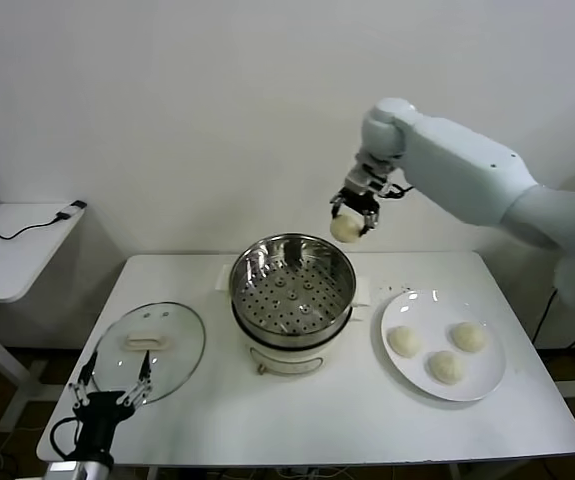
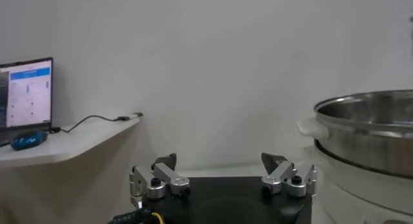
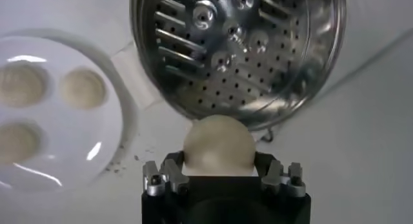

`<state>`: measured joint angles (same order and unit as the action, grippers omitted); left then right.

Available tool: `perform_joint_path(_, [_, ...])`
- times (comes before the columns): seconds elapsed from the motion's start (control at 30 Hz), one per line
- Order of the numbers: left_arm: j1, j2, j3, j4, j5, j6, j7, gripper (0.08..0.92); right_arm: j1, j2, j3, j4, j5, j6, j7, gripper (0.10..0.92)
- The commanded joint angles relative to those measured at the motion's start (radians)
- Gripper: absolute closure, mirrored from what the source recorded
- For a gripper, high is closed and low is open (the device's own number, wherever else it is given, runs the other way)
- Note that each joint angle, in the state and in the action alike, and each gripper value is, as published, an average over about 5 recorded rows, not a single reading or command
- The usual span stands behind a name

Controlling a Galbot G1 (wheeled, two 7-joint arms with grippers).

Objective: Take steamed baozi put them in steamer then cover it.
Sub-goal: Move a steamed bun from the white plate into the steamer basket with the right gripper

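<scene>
Head view: I have the right gripper point(image 1: 350, 222) raised above the table point(image 1: 297, 420), up beyond the far right rim of the steamer point(image 1: 292, 290), and its fingers are clamped on one bun point(image 1: 345, 229). The steamer sits in the middle of the table with its holed floor bare. To its right I see a white plate point(image 1: 487, 378) carrying three more buns point(image 1: 447, 367). The glass lid point(image 1: 152, 350) lies flat on the table to the left of the steamer, handle up. My left gripper point(image 1: 117, 385) waits raised at the near left corner, just by the lid's near edge, fingers spread wide.

Left wrist view: the left gripper point(image 2: 222, 180) shows its two finger sets well apart with nothing between them. The steamer point(image 2: 368, 132) is beside it, and a side desk point(image 2: 71, 141) with a screen point(image 2: 26, 93) stands farther off.

Right wrist view: the bun point(image 3: 219, 146) sits held between the fingers of the right gripper point(image 3: 221, 173). Below it I see the steamer point(image 3: 239, 48) and the plate point(image 3: 71, 138) with its three buns point(image 3: 82, 88).
</scene>
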<state>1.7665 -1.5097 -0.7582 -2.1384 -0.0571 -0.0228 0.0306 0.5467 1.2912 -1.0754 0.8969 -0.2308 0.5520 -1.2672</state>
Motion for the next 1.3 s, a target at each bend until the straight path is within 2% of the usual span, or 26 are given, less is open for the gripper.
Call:
perform_joint_path(0.03, [0.004,0.0,-0.001,-0.003,-0.004,0.002,0.0,0.177,-0.028,0.105,0.002,0.058,-0.213,0.151,0.045,0.319])
perform_joint_path(0.3, [-0.002,-0.003,0.003,-0.006,-0.003,0.009,0.0,0.177,-0.193,0.162,0.078,0.042,-0.455,0.2,0.094,0.32])
perform_joint_path(0.67, [-0.006,-0.007,0.006,0.0,-0.003,0.012,-0.005,0.177,-0.288,0.176,0.136,-0.044,-0.589,0.215,0.125,0.313])
perform_joint_path(0.9, [-0.01,-0.011,0.009,0.006,-0.002,0.012,-0.005,0.177,-0.304,0.18,0.151,-0.071,-0.604,0.213,0.134,0.305])
perform_joint_path(1.07, [-0.01,-0.012,0.01,0.006,-0.001,0.012,-0.005,0.177,-0.302,0.177,0.159,-0.066,-0.599,0.208,0.145,0.224])
perform_joint_path(1.3, [-0.01,-0.011,0.009,0.004,0.001,0.013,-0.007,0.177,-0.235,0.139,0.165,-0.018,-0.467,0.215,0.09,0.203])
